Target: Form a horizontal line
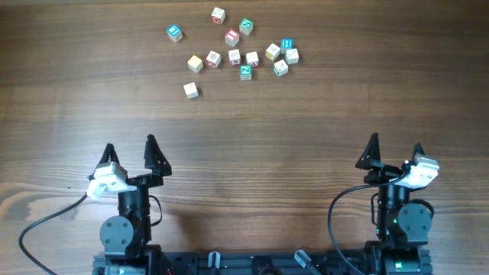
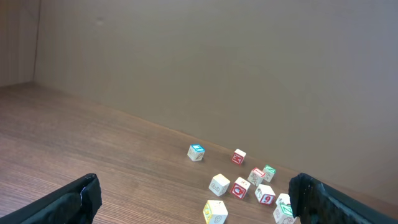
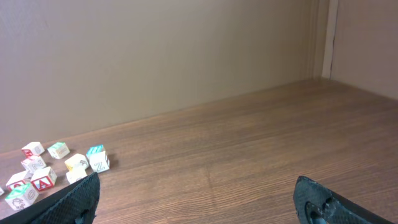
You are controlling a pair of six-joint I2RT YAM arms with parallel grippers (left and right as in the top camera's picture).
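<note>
Small wooden letter cubes lie scattered at the far middle of the table. A yellowish cube and three pale cream cubes lie in a loose, uneven row. A green-faced cube sits just below that row. One cream cube lies apart, nearer to me. My left gripper and my right gripper are open and empty, far from the cubes. The left wrist view shows a group of cubes between the open fingers. The right gripper frames bare wood.
Other cubes surround the row: blue-faced ones, a red-faced one, a green one, and cream ones. A brown wall backs the table in both wrist views.
</note>
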